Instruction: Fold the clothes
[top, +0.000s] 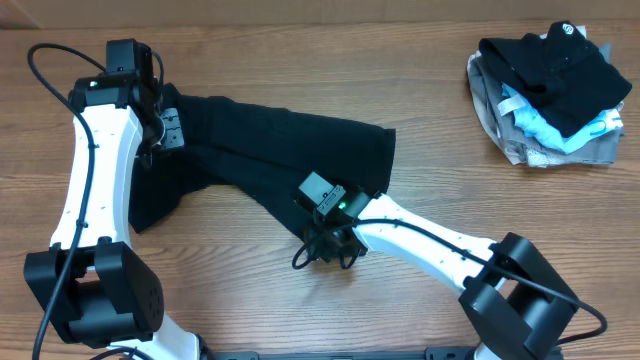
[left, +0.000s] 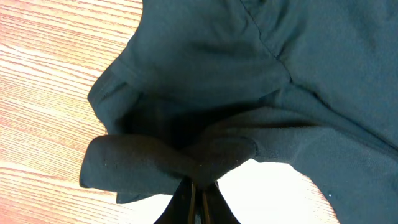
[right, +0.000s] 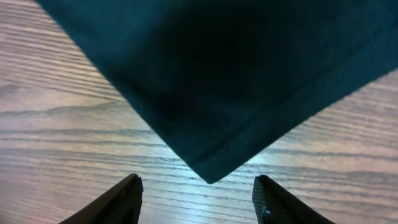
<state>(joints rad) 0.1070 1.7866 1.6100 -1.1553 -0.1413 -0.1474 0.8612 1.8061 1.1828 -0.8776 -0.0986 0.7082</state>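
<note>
The black T-shirt (top: 280, 150) lies folded lengthwise across the wooden table, from the upper left to the middle. My left gripper (top: 168, 128) is shut on a bunched fold of the shirt at its left end; in the left wrist view the fabric (left: 249, 81) is pinched between the closed fingers (left: 198, 194). My right gripper (top: 322, 232) is open and empty over bare table, just off the shirt's lower corner. In the right wrist view that hemmed corner (right: 211, 168) points between the spread fingers (right: 198, 190) without touching them.
A pile of other garments (top: 550, 85) sits at the back right: a black one with a round white logo on top, light-blue and grey ones under it. The wooden table (top: 450, 180) shows between the shirt and the pile.
</note>
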